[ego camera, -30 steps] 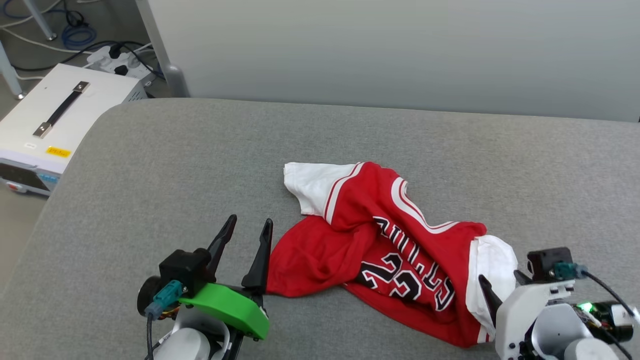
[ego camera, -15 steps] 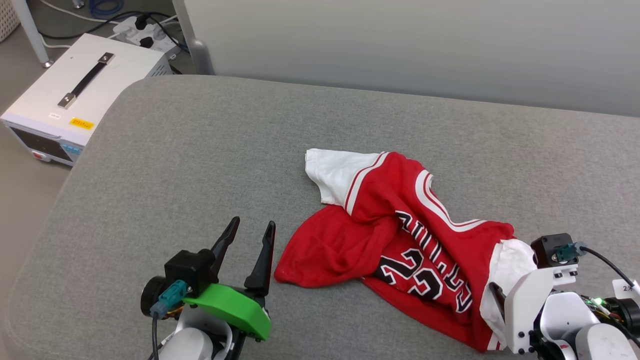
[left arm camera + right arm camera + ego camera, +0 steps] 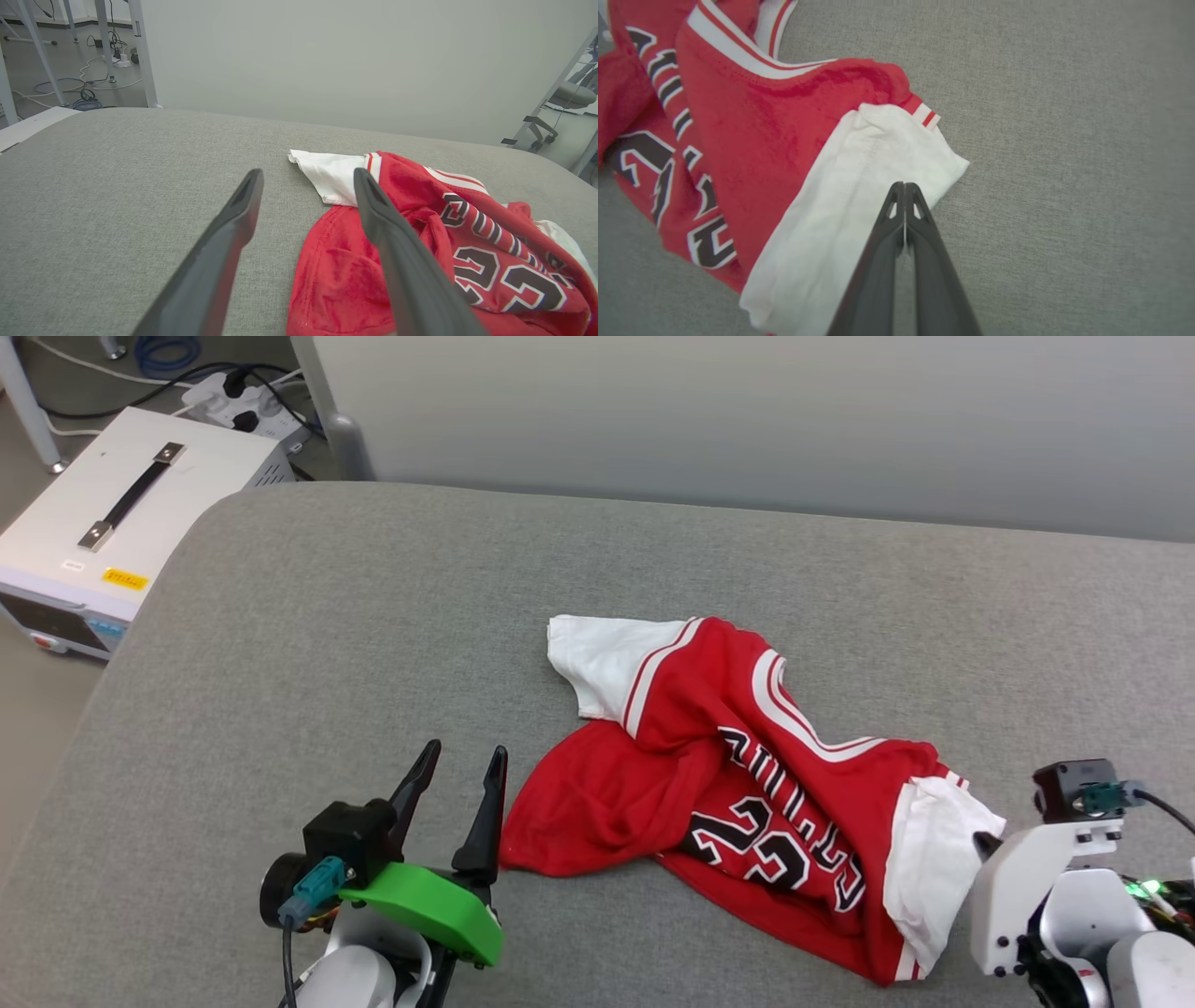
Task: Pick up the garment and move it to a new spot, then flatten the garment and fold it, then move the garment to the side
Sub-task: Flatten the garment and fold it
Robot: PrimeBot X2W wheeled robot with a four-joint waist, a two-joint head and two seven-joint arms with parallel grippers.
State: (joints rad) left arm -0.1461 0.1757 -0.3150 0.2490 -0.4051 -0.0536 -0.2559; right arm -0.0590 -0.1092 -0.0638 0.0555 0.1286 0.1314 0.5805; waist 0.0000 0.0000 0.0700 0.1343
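Observation:
The garment (image 3: pixel 747 775) lies crumpled on the grey padded surface (image 3: pixel 373 616): a red jersey with black white-edged lettering and white sleeves. My left gripper (image 3: pixel 467 749) stands open just left of its red hem, touching nothing. In the left wrist view the left gripper (image 3: pixel 308 175) has bare surface and part of the garment between its fingers, with the rest of the garment (image 3: pixel 420 224) to the right. My right gripper (image 3: pixel 980 842) is at the garment's near right sleeve. The right wrist view shows the right gripper (image 3: pixel 904 185) with its tips pressed together over the white sleeve of the garment (image 3: pixel 761 140), near the sleeve's edge.
A white box with a black handle (image 3: pixel 121 523) stands on the floor beyond the surface's left edge, with a power strip and cables (image 3: pixel 233 411) behind it. A grey wall panel (image 3: pixel 747 420) runs along the far edge. Bare surface stretches left and behind the garment.
My right gripper has shut over the white sleeve, whose edge now points right. The head camera has shifted slightly. The left gripper stays open in the same place.

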